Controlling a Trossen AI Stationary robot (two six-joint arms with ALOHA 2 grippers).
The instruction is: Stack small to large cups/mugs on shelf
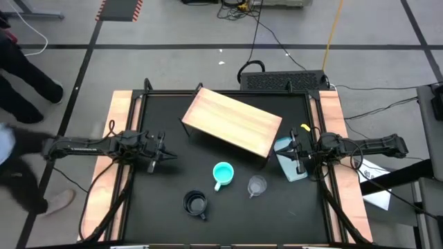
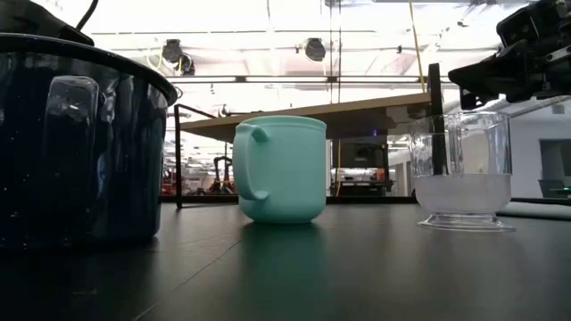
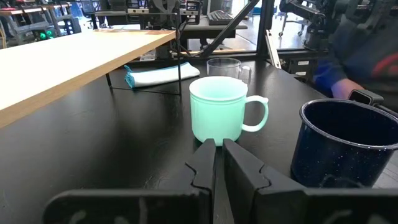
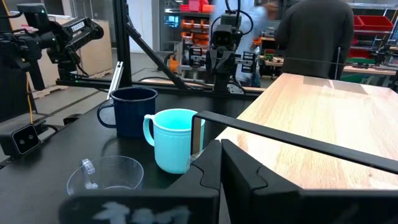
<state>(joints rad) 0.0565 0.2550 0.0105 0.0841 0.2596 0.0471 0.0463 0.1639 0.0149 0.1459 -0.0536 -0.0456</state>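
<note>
Wooden and tilted askew to the table's edges, the shelf [image 1: 232,123] takes up the far middle of the black table [image 1: 166,200], and its near edge overhangs open tabletop on thin dark legs; an arm swinging in low from the front could, I judge, catch that edge or a leg and shove the board. Next in size, the black mug [image 1: 196,203] stands near the front edge, well apart from the shelf, so lifting it means a long carry past the turquoise one. The turquoise mug [image 1: 222,173] sits between it and the shelf with its handle toward the front, and the clear cup [image 1: 257,185] stands just beside it to the right, close enough that a grab at one might knock the other, and the light cup would tip easily. Open room lies mainly on the left half. The left gripper [image 1: 168,156] hovers there with fingers nearly together, holding nothing; the right gripper [image 1: 296,151] waits closed and empty above a light-blue pad [image 1: 293,169] by the shelf's right end.
</note>
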